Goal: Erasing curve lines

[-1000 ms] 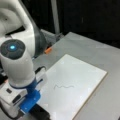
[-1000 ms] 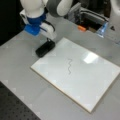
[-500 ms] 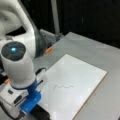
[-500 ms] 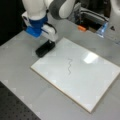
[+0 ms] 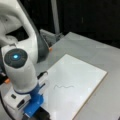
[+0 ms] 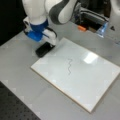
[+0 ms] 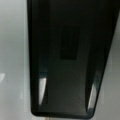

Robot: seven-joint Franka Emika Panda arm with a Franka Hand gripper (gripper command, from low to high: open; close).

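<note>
1. The table (image 6: 17, 62) is seen in both front views, with the white board (image 6: 100, 82) laid flat on it; bare surface surrounds the board.
2. The gripper (image 6: 46, 46) is placed low over a black eraser (image 6: 43, 50) at the board's edge, toward a front view's left; whether the eraser is clasped cannot be told.
3. The curve lines (image 6: 69, 66) are found mid-board, unerased, toward a front view's right of the gripper, the squiggle's long axis running left to right in one front view.

The arm (image 5: 22, 62) is white with dark grey joints, a glowing blue round light (image 5: 15, 56), and a blue wrist part (image 6: 37, 31).
</note>
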